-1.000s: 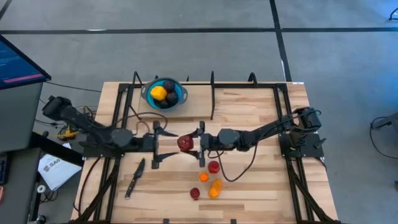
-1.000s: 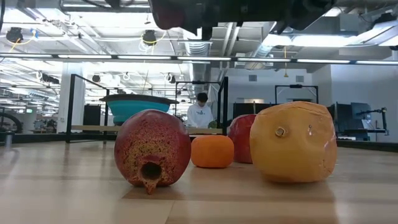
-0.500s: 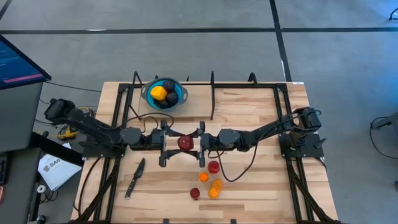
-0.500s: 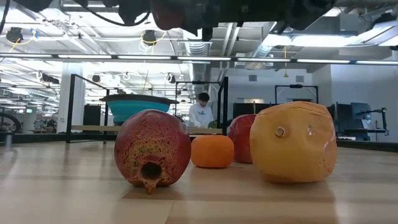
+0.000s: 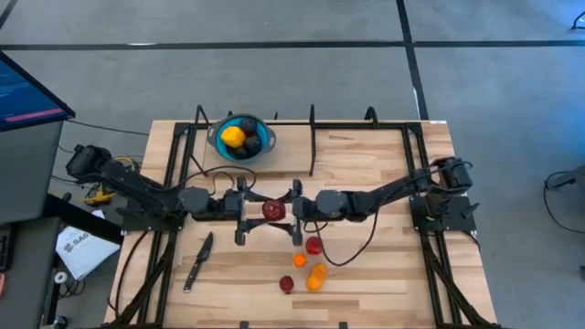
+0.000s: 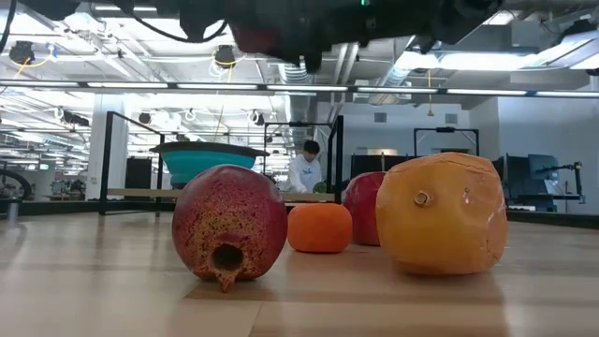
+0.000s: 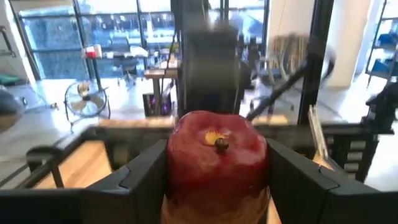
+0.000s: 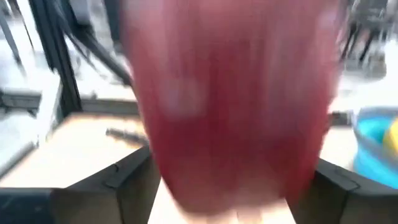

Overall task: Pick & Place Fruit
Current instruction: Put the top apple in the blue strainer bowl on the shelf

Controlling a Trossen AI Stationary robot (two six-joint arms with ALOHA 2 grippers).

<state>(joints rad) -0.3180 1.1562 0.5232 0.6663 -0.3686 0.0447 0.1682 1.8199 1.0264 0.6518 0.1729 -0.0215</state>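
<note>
A red apple (image 5: pixel 271 209) hangs in the air over the middle of the table, between my two grippers, which point at each other. My left gripper (image 5: pixel 260 209) comes from the table's left and is shut on the apple (image 7: pixel 217 162). My right gripper (image 5: pixel 284 210) comes from the table's right. Its fingers (image 8: pixel 134 180) stand open on either side of the same apple (image 8: pixel 236 106), which shows blurred there. More fruit lies on the table nearer the front edge: a red one (image 5: pixel 313 244), a small orange one (image 5: pixel 299 260), a yellow-orange one (image 5: pixel 316 276) and a dark red pomegranate (image 5: pixel 287 284). My left gripper pinches the apple's two opposite sides (image 7: pixel 173 171) between its two fingers. The fingers lie level and reach in from the table's left. The apple's stem end (image 7: pixel 217 143) tilts up toward this gripper. The apple is lifted clear of the table.
A blue bowl (image 5: pixel 265 139) at the far left of the table holds a yellow fruit and dark ones. A slim dark knife (image 5: pixel 198 260) lies near the left front. Black frame rails run along the table's sides and far edge.
My left gripper has moved toward the table's right until its fingers stand around the apple, then kept still. The apple and my right gripper have stayed where they were.
</note>
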